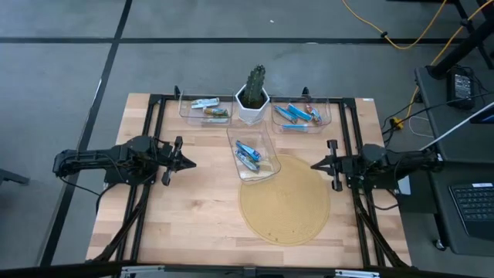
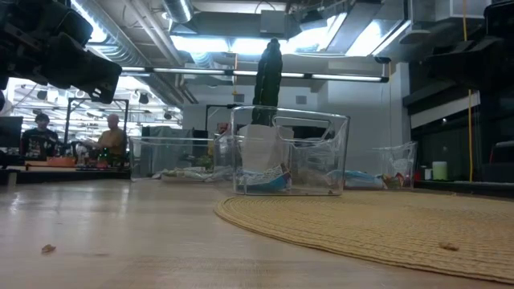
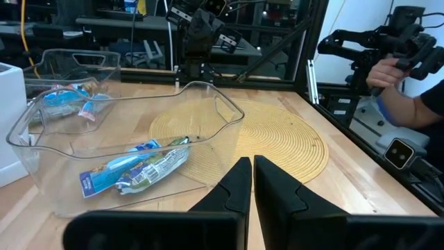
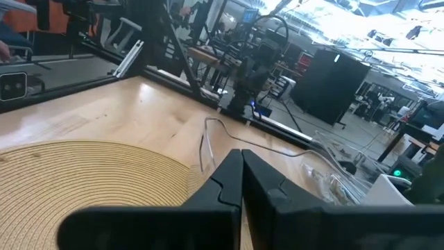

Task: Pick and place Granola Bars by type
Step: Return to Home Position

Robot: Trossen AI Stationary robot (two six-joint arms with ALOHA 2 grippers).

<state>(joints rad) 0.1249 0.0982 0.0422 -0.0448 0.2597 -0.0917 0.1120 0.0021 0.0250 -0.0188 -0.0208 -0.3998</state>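
Two granola bars, one blue (image 1: 247,149) and one silvery-green (image 3: 156,167), lie flat on the floor of a clear middle bin (image 1: 252,153) that stands partly on a round woven mat (image 1: 284,199). Several blue bars (image 1: 295,116) lie in the far right bin, and a silvery and a greenish bar (image 1: 208,107) in the far left bin. My left gripper (image 1: 190,163) hovers shut left of the middle bin, touching nothing. My right gripper (image 1: 315,165) hovers shut at the mat's right edge, also touching nothing.
A white pot with a dark green cactus (image 1: 253,94) stands between the two far bins. Bare wooden tabletop (image 1: 185,216) lies toward the near edge. A person's hand (image 3: 388,69) shows beyond the table's near side, and people sit far back in the room (image 2: 112,136).
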